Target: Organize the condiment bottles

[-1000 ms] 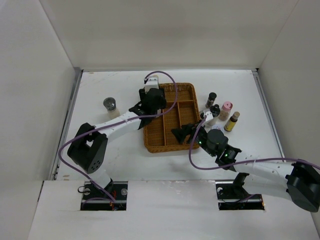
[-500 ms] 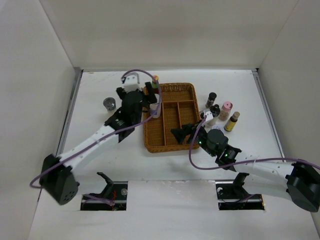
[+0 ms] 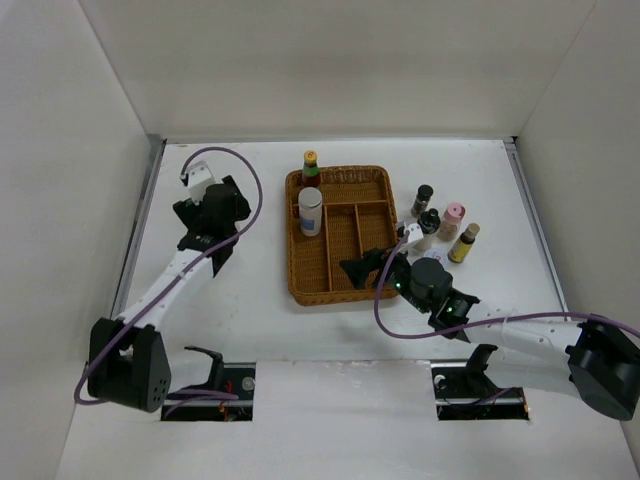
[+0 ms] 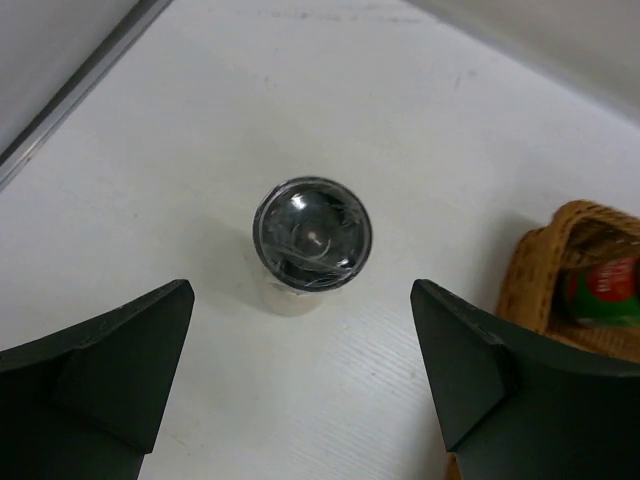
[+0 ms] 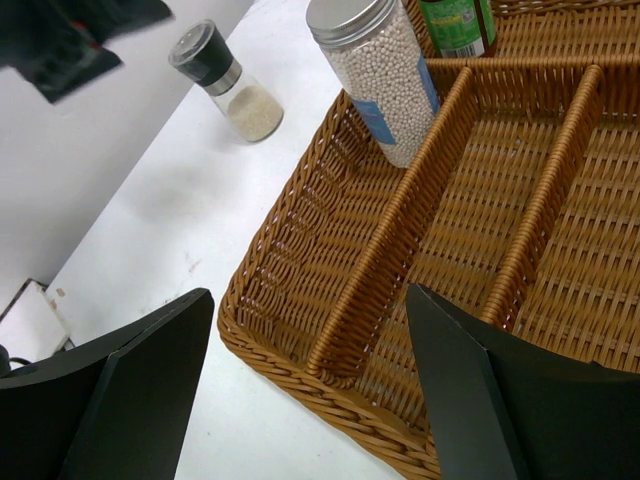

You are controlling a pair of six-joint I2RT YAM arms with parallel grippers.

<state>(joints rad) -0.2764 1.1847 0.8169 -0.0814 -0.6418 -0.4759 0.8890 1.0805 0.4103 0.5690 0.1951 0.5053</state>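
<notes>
A brown wicker tray (image 3: 345, 275) holds a silver-capped jar of white beads (image 3: 311, 211) and a green-labelled bottle with a yellow cap (image 3: 310, 166) in separate compartments on its left side. My left gripper (image 4: 300, 340) is open, hovering over a black-capped shaker (image 4: 311, 237) that stands on the table left of the tray, nothing between its fingers. My right gripper (image 5: 310, 300) is open and empty above the tray's near-right part. Right of the tray stand a black-capped bottle (image 3: 423, 199), a pink-capped one (image 3: 453, 220) and a tan-capped one (image 3: 464, 243).
The left arm (image 3: 175, 275) reaches along the table's left side near the wall edge (image 3: 140, 230). The right arm (image 3: 500, 325) lies across the near right. A dark bottle (image 3: 430, 220) and a white one (image 3: 418, 238) crowd the tray's right rim.
My left gripper opened and let go of the silver-capped jar in the tray, then swung left to above the black-capped shaker. The right gripper opened a little wider and stayed put.
</notes>
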